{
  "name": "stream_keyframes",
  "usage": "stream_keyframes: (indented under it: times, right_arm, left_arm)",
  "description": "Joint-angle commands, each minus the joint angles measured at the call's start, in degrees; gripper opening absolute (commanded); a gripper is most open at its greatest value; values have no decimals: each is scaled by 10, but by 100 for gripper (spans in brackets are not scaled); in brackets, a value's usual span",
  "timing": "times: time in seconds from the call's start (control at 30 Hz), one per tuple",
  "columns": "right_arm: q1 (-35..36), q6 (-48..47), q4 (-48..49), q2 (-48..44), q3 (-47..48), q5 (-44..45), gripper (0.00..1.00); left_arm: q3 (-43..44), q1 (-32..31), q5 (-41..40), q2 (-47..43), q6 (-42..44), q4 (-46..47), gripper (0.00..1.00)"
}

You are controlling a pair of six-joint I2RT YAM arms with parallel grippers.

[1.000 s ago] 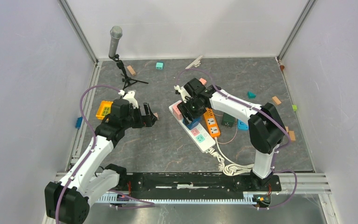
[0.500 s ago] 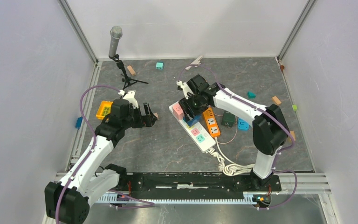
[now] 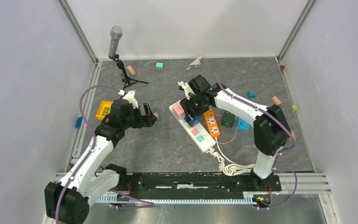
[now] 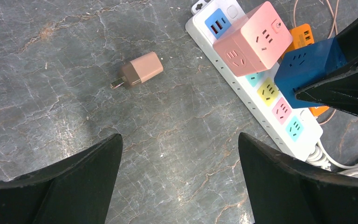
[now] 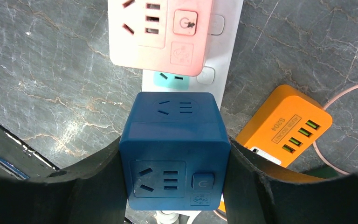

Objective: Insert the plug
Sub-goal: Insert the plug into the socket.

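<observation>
A white power strip (image 3: 200,134) with coloured sockets lies mid-table; it also shows in the left wrist view (image 4: 279,122) and right wrist view (image 5: 223,51). A pink cube adapter (image 3: 178,110) (image 5: 161,35) (image 4: 254,39) sits on its far end. My right gripper (image 3: 193,112) (image 5: 175,163) is shut on a blue cube plug adapter (image 5: 175,149) (image 4: 307,65), held over the strip just in front of the pink cube. My left gripper (image 3: 150,115) (image 4: 179,177) is open and empty, above bare floor left of the strip. A small tan charger plug (image 4: 140,70) (image 3: 155,115) lies near it.
An orange USB socket block (image 3: 211,122) (image 5: 284,128) lies right of the strip, with a dark green adapter (image 3: 228,119) and a blue one (image 3: 242,124) beyond. A microphone on a stand (image 3: 116,46) stands back left. An orange box (image 3: 104,109) lies left. Small blocks are scattered at the back and right.
My right gripper with the blue cube has risen slightly. The left arm has not moved.
</observation>
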Motion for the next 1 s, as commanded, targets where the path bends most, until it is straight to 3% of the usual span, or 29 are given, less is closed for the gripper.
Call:
stream_keyframes:
  times: [0.0, 0.97]
  right_arm:
    - [-2, 4, 14, -19, -8, -1, 0]
    - [-1, 4, 38, 1, -29, 1, 0]
  left_arm:
    - [14, 2, -5, -11, 26, 11, 100]
    - [14, 1, -8, -14, 26, 11, 100]
